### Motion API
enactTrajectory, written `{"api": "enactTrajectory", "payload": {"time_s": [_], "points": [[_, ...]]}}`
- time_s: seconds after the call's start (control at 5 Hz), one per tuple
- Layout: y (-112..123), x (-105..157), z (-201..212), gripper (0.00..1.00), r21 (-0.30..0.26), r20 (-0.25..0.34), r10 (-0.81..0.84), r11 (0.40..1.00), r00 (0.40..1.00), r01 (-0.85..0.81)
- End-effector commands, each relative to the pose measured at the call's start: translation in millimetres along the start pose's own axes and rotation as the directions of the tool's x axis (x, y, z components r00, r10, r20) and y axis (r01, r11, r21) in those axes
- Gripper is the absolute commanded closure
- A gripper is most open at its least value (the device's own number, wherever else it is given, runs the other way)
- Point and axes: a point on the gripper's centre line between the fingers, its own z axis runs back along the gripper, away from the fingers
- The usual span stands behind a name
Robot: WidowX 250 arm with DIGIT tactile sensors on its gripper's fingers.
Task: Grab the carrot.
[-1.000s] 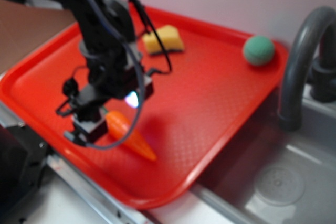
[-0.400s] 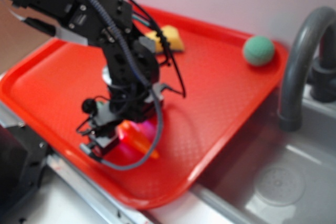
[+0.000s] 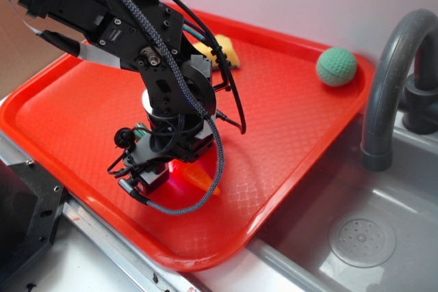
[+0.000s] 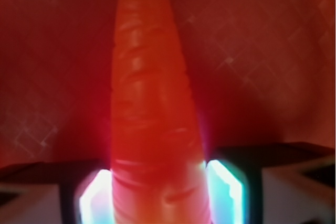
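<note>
Wrist view: the carrot (image 4: 152,108) runs lengthwise straight out between my hand's (image 4: 160,192) fingers (image 4: 226,187), which flank it narrowly; contact unclear.

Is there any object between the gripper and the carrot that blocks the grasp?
Nothing visible does. In the wrist view the carrot lies directly between the two fingers, with only bare red tray around it. The yellow sponge and green ball sit far back on the tray, away from the gripper.

No readable text, labels or numbers anywhere.
</note>
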Motion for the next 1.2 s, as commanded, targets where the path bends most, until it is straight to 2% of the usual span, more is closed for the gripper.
{"api": "enactTrajectory", "payload": {"time_s": [0.0, 0.2, 0.4, 0.6, 0.8, 1.0], "points": [[16, -29, 49, 1.0, -0.086, 0.126, 0.258, 0.965, 0.958, -0.249], [24, -56, 95, 1.0, -0.098, 0.079, 0.495, 0.867, 0.865, -0.488], [6, -77, 140, 1.0, -0.089, 0.146, 0.7, 0.713, 0.699, -0.695], [-17, -96, 183, 1.0, -0.129, 0.223, 0.848, 0.515, 0.482, -0.847], [-32, -108, 220, 1.0, -0.207, 0.254, 0.938, 0.29, 0.235, -0.934], [-18, -100, 209, 1.0, -0.27, 0.244, 0.968, 0.126, 0.059, -0.954]]}}
